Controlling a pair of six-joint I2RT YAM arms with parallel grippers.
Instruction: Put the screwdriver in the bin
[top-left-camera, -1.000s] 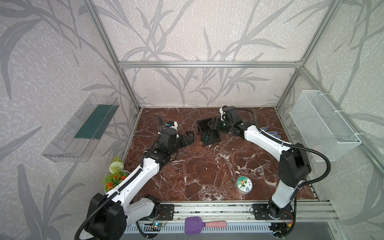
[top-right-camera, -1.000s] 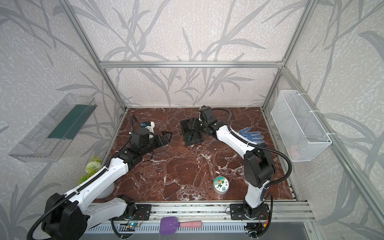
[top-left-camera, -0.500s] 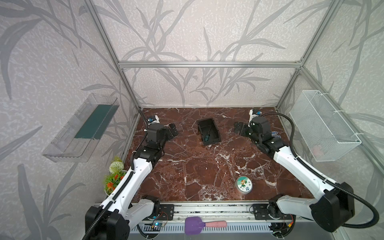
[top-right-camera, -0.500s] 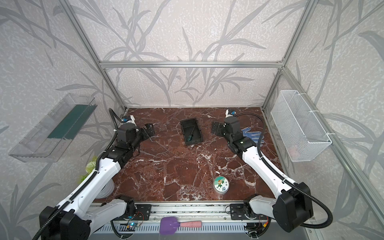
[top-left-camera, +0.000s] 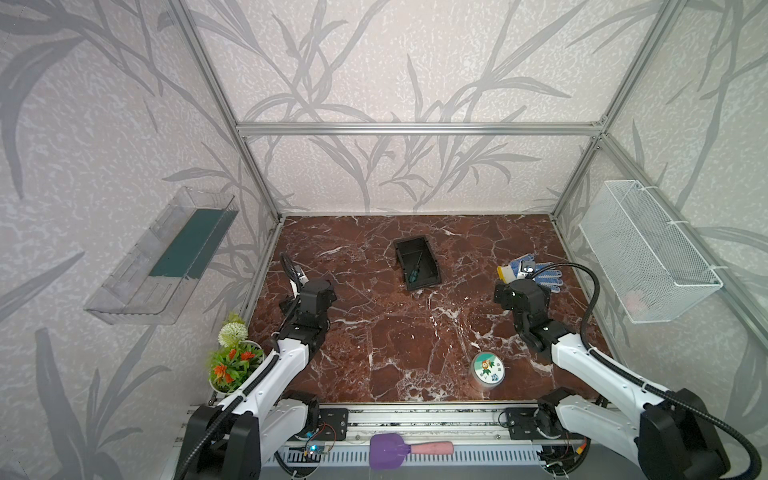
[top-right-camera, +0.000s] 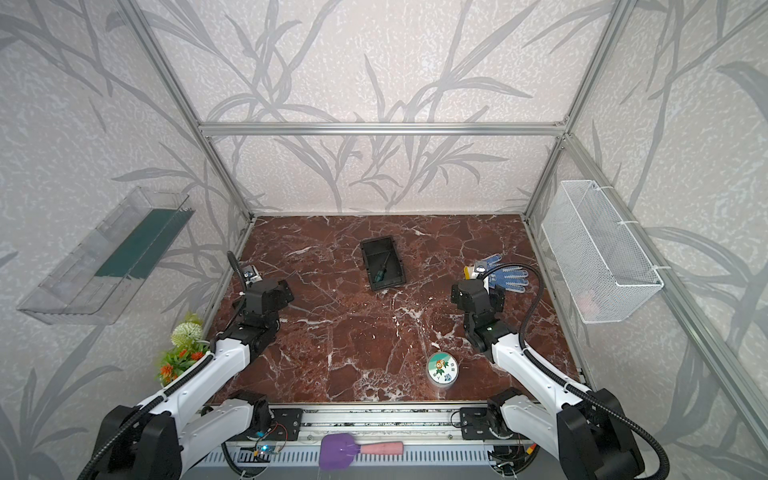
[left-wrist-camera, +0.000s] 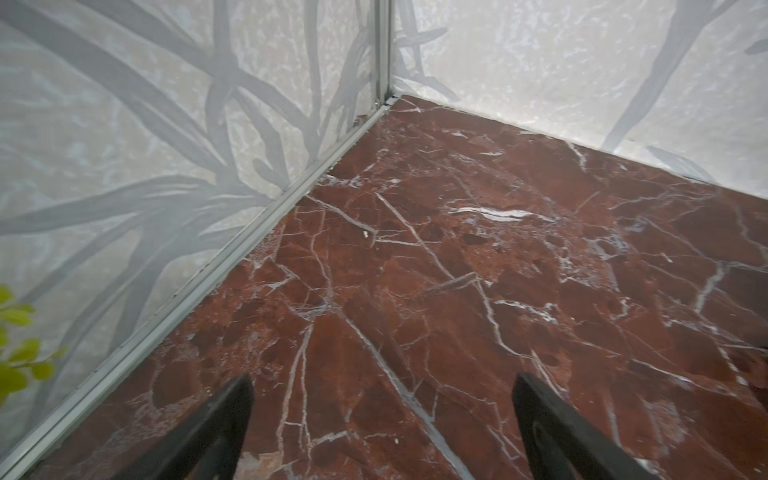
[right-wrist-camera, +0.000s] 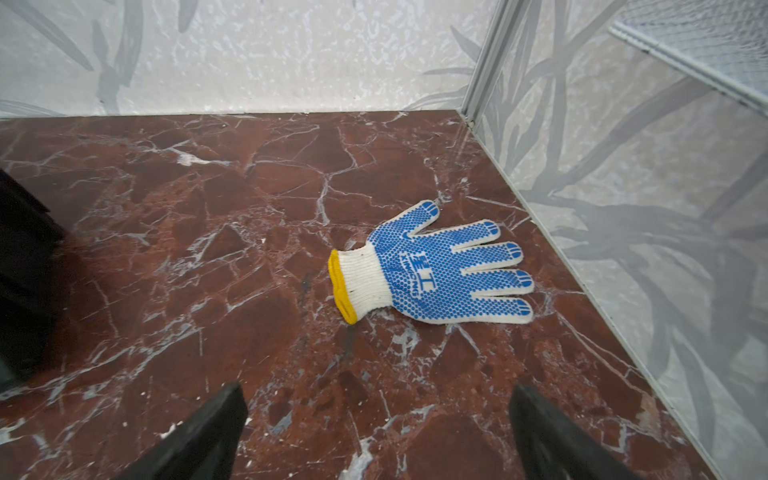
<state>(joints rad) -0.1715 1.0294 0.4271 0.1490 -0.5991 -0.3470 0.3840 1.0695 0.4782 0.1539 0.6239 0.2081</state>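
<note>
Red-brown marble desk (top-left-camera: 374, 332) with the black bin (top-left-camera: 424, 285) near its rear centre. The screwdriver (top-left-camera: 414, 271) lies inside the bin, its green-and-black handle toward the front wall and its shaft pointing rearward. The left gripper (left-wrist-camera: 382, 380) hangs over bare marble near the left wall, jaws spread and empty, well apart from the bin. The right gripper (right-wrist-camera: 376, 388), on the right side, is likewise spread and empty, and faces a blue-dotted work glove (right-wrist-camera: 432, 274) lying flat near the right wall. A round tin (top-left-camera: 487, 368) sits near the front edge.
</note>
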